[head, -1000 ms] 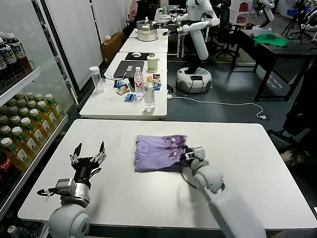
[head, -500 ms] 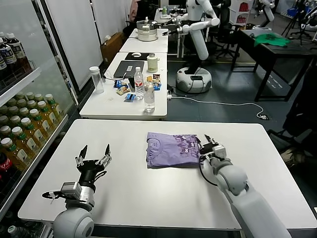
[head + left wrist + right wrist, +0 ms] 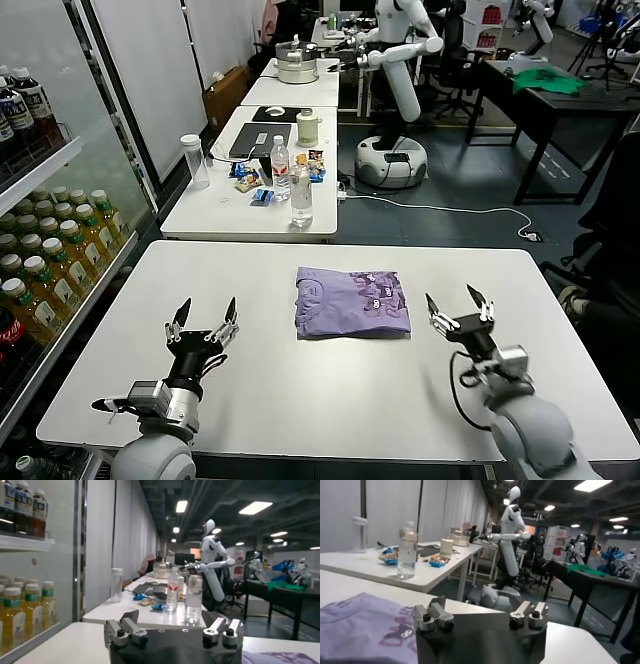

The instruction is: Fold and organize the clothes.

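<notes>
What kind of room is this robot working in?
Probably a robotics lab or test space: a white humanoid robot stands behind, a glass-fronted drinks fridge lines one side, and office tables carry a laptop and bottles.

Lavender-purple T-shirt (image 3: 352, 301) with small dark printed pattern, white table (image 3: 250, 390), bright green cloth (image 3: 547, 81) behind

Even, bright overhead light from ceiling panels (image 3: 259, 507) visible in both wrist views, soft faint shadows on the white desk (image 3: 300, 390), mild glare on the glass door (image 3: 60, 150), wrist views slightly soft, head view bowed at edges.
</notes>
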Controlling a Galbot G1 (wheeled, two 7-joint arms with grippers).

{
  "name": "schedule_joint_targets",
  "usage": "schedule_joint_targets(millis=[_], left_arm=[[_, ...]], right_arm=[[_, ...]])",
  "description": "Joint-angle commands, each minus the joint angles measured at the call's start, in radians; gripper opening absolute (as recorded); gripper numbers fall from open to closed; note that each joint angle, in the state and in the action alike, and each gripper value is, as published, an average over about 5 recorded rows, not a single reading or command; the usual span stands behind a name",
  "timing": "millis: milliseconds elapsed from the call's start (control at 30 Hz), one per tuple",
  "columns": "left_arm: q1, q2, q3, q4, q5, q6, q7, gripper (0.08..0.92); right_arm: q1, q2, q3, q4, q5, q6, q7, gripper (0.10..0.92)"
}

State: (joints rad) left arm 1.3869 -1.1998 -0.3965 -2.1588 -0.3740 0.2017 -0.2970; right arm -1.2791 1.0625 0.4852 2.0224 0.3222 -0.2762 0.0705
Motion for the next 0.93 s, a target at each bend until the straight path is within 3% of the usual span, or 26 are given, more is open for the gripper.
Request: schedule_joint_targets(millis=[33,933], left_arm=[[0.065,-0.011,0.002,-0.041,0.013,-0.012,0.067,0.823],[0.078,-0.019,-0.009,-0.043,0.021,-0.016,0.105,0.823]], right_arm=[[-0.268,-0.022,0.181,0.171,0.011,0.095,-0.027,0.822],[-0.217,-0.04,0.146,0.171,0.034,0.08,0.036,0.823]])
